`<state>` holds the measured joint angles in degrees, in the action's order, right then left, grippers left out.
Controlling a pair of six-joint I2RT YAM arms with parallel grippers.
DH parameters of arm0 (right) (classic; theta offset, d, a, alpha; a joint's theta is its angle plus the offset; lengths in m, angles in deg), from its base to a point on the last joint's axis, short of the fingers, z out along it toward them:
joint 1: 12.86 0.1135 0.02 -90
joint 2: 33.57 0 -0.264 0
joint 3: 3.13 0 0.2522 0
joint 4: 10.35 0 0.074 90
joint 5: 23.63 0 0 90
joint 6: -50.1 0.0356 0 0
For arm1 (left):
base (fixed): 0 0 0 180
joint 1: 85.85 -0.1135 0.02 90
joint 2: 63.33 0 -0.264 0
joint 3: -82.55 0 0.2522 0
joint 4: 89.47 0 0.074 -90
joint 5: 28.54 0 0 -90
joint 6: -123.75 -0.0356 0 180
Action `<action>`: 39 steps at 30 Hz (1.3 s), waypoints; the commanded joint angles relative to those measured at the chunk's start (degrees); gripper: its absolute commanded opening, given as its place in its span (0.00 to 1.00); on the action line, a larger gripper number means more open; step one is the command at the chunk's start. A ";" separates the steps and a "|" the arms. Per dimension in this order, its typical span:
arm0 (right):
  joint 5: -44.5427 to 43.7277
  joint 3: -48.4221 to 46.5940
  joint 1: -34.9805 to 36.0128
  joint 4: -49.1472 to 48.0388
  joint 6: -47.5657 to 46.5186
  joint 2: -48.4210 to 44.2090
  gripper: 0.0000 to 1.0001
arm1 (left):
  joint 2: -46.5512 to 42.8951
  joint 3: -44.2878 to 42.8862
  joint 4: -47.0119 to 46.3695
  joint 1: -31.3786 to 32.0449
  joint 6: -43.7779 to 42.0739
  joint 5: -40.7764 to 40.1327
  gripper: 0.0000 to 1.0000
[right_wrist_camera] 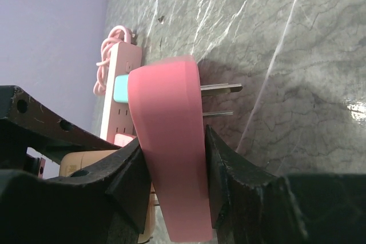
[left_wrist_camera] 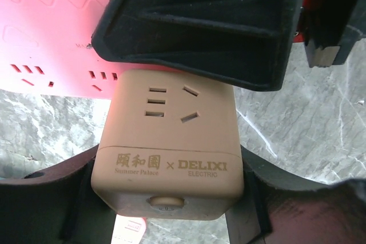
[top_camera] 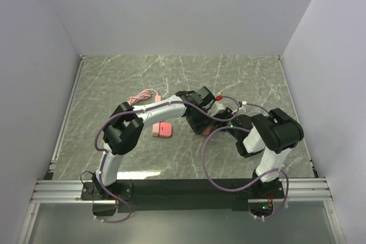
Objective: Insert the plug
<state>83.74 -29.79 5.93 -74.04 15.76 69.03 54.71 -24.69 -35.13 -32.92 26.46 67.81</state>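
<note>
The plug (right_wrist_camera: 171, 141) sits clamped in the right pincer (right_wrist_camera: 174, 181). It is a smooth, glossy pink body with rounded edges, and the two black moulded fingers (right_wrist_camera: 128, 181) press its flat sides. The jaws stand only as wide as the plug is thick. Two flat metal prongs (right_wrist_camera: 220, 89) stick out of its upper end, bare and touching nothing, above the table (right_wrist_camera: 274, 38), a grey-green marble-patterned surface with pale veins and a slight sheen.

The left pincer (left_wrist_camera: 168, 204) has hold of the socket cube (left_wrist_camera: 171, 130), a matte beige block with softly rounded corners. Its dark fingers close in against the cube's left and right sides, about half open. The upward face of the cube carries three short straight slots in a column and two slanted ones beside them. The front face has printed lettering and a small round button low down. The plug is not yet in these slots. In the right wrist view the cube shows only as a beige corner behind the near finger, on the side of the plug away from the prongs.

Farther back on the table lies a long pale pink power strip (right_wrist_camera: 123, 67) with a coiled pink cable (right_wrist_camera: 111, 38) at its far end and a teal block (right_wrist_camera: 121, 87) seated on it
</note>
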 commanded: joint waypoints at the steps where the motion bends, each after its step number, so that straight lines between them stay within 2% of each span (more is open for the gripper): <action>1: 19.72 2.36 6.79 -1.30 6.92 2.07 0.00 | 4.73 -0.31 -23.53 0.60 2.37 0.94 0.00; 6: 20.43 2.71 6.79 -4.20 8.50 2.95 0.00 | 5.28 1.27 -25.71 0.95 3.15 0.95 0.00; 11: 21.04 3.41 6.35 -3.67 8.68 1.02 0.00 | 2.64 9.09 -32.22 0.77 4.21 0.68 0.00; 16: 21.04 3.41 6.17 -1.92 8.59 -0.83 0.00 | 3.95 10.50 -35.04 0.69 4.92 2.70 0.00; 22: 21.22 3.33 6.17 -3.40 9.64 0.48 0.00 | 7.02 6.03 -31.89 -0.01 3.16 4.72 0.00; 30: 21.31 3.68 6.44 -7.98 10.88 3.39 0.00 | 13.79 -4.61 -25.90 -0.02 1.58 6.48 0.00; 33: 21.05 3.59 6.44 -6.32 9.65 2.08 0.00 | 13.97 -4.53 -25.90 -0.02 1.93 6.22 0.00; 38: 19.03 2.80 6.44 4.92 3.42 -5.47 0.00 | 10.64 -0.67 -27.91 -0.02 3.59 2.79 0.00; 39: 17.98 2.19 6.44 7.20 2.19 -6.88 0.00 | 8.81 0.21 -28.44 -0.10 3.95 2.18 0.10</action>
<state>82.27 -28.24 5.90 -72.86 17.10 67.63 58.95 -26.94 -36.31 -33.14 26.79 71.90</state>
